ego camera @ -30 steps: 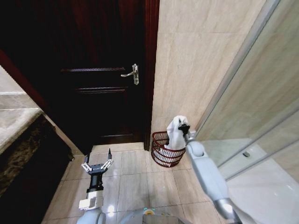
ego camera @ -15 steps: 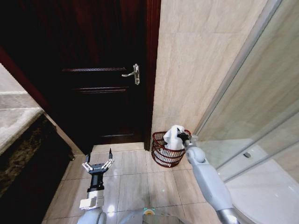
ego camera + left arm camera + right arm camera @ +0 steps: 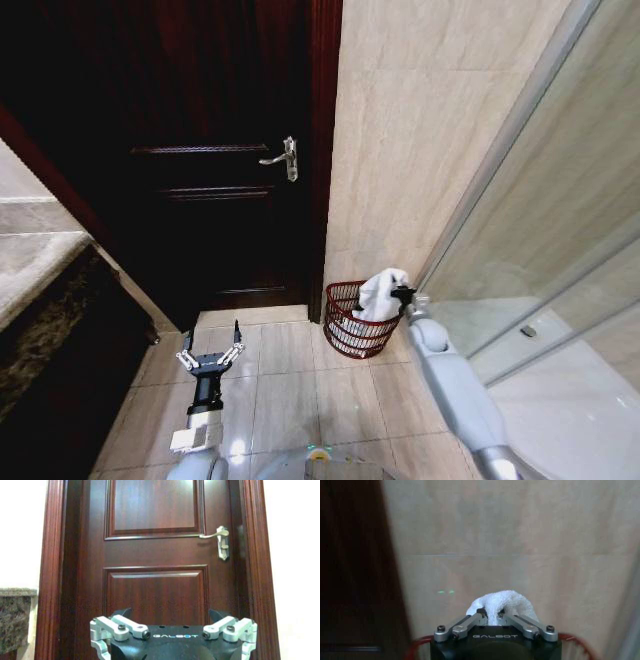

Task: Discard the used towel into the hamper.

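Observation:
The hamper (image 3: 352,325), a small round reddish-brown wire basket, stands on the floor in the corner between the dark door and the tiled wall. The white towel (image 3: 380,296) is bunched over the hamper's right side, partly inside the rim. My right gripper (image 3: 403,295) is at the hamper's right rim, shut on the towel. In the right wrist view the towel (image 3: 506,600) bulges out past the closed fingers of the right gripper (image 3: 490,613), with the red rim of the hamper (image 3: 420,644) below. My left gripper (image 3: 210,353) hovers open and empty over the floor tiles, left of the hamper.
A dark wooden door (image 3: 200,150) with a metal lever handle (image 3: 283,157) stands shut left of the hamper; the left wrist view faces this door (image 3: 155,555). A glass shower partition (image 3: 540,200) runs along the right. A stone counter (image 3: 40,260) is at the left.
The right gripper has come down with the towel, from hanging above the hamper to resting bunched at its right rim. The left arm has not moved.

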Robot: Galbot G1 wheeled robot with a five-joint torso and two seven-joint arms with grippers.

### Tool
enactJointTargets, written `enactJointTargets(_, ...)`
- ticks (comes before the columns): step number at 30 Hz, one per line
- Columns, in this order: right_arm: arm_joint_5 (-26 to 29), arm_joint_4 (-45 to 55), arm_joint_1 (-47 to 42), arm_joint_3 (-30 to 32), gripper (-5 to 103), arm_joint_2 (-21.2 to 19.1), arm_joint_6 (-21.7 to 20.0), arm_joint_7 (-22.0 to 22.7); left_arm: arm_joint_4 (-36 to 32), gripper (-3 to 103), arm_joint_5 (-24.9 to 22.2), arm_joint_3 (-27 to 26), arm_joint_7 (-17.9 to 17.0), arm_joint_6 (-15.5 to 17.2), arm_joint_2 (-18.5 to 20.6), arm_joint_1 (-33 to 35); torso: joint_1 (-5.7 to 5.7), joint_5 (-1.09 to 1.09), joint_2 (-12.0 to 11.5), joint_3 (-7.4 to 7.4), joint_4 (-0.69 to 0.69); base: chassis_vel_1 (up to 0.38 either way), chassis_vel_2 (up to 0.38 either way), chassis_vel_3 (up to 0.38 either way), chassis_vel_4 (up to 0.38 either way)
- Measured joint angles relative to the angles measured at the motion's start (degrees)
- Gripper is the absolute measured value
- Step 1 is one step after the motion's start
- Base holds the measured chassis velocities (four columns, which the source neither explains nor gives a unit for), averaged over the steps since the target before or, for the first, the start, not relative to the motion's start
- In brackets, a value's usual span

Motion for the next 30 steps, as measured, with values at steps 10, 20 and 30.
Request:
enactJointTargets(10, 0.0, -2.2, -0.4, 1.4, 15, -1.2, -4.2, 1.3, -0.1, 100, 0.4, 0.2, 0.0, 0.3, 0.0, 0.1, 0.00, 0.01, 0.0, 0.00, -0.02, 0.000, 0.000, 0.000, 0.000)
enactJointTargets(20, 3.6, 5.8, -1.5, 4.3, 52, -4.3, -23.6, 0.6, -0.4, 100, 0.8, 0.7, 0.0, 1.1, 0.0, -0.2, 0.00, 0.02, 0.0, 0.01, 0.00, 0.000, 0.000, 0.000, 0.000)
enactJointTargets(30, 9.4, 11.2, -0.7, 6.9, 90, -7.3, -16.4, 0.9, -2.0, 100, -0.6, 0.5, 0.2, 3.1, 0.0, 0.2, 0.01, 0.03, 0.0, 0.01, 0.02, 0.000, 0.000, 0.000, 0.000)
